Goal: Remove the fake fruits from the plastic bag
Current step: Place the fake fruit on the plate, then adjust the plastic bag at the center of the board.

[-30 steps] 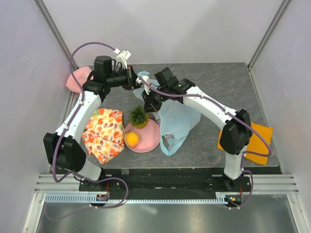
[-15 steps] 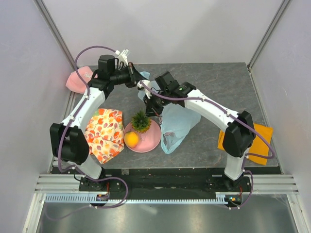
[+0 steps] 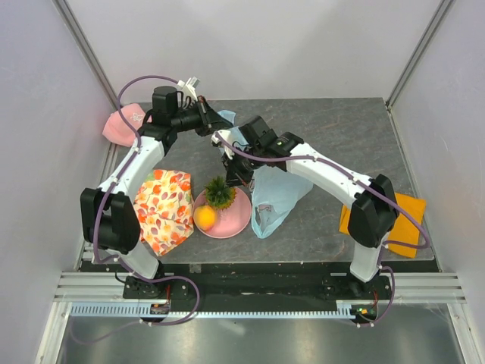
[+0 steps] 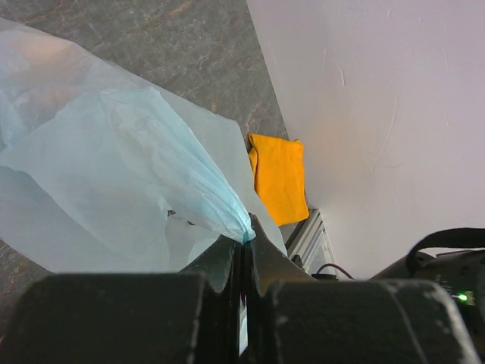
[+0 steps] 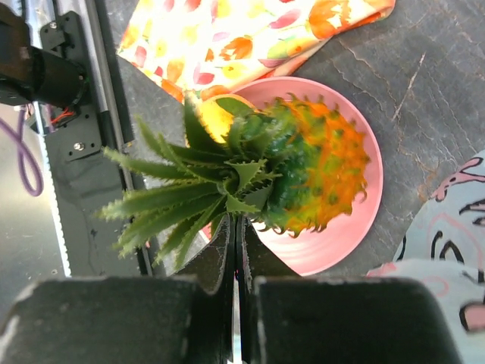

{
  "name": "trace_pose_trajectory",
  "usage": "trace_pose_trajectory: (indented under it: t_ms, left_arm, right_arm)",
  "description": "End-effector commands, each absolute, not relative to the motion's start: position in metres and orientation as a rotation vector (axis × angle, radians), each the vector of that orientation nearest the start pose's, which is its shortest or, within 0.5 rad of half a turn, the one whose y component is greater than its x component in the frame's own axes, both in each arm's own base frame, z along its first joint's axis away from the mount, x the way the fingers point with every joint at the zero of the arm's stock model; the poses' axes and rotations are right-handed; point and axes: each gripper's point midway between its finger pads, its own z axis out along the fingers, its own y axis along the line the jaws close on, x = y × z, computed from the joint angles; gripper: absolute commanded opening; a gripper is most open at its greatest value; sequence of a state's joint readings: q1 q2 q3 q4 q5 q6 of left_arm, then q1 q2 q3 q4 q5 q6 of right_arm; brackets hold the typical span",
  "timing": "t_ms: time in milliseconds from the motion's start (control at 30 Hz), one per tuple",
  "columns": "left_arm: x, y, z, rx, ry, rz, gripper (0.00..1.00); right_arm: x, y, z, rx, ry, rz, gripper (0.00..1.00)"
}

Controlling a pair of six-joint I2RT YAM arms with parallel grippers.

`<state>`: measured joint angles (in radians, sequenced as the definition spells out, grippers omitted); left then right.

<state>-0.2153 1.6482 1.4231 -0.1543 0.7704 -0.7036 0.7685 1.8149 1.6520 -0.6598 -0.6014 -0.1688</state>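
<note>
Grey stone-look tabletop, plain white walls round it. One plastic bag lay just right of the pink plate, one floral cloth just left of the plate, and one orange cloth well off to its right. Two fruits at the plate: one pineapple at its far edge, one orange ball on it. The left pincer, out beyond the plate, was clenched on the bag's edge. The right pincer pinched the pineapple's leaves.

Bright even light, soft shadows; wrist views' near foreground blurred.
</note>
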Motion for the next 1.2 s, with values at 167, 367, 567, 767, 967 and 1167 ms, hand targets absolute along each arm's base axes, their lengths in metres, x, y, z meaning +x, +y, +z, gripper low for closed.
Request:
trace_pose_trajectory:
  t_ms: [167,367,567,767,967,1167]
  left_arm:
    - [0.407,-0.237,0.29,0.068,2.061,-1.375,0.01]
    - [0.413,-0.238,0.286,0.065,2.067,-1.368,0.02]
    - [0.415,-0.238,0.288,0.078,2.061,-1.365,0.02]
    - [0.415,-0.239,0.292,0.09,2.052,-1.367,0.02]
    - [0.421,-0.234,0.298,0.092,2.032,-1.352,0.02]
    - [0.423,-0.235,0.308,0.111,2.003,-1.38,0.02]
  right_arm:
    - [0.275,0.411,0.193,-1.371,1.993,1.061,0.0]
    - [0.283,0.404,0.179,-1.367,2.05,0.978,0.12]
    - [0.294,0.403,0.191,-1.334,2.015,0.912,0.44]
    - [0.294,0.403,0.225,-1.309,1.945,0.916,0.57]
    - [0.286,0.389,0.26,-1.312,1.876,0.88,0.64]
    - [0.272,0.355,0.246,-1.396,1.87,0.755,0.61]
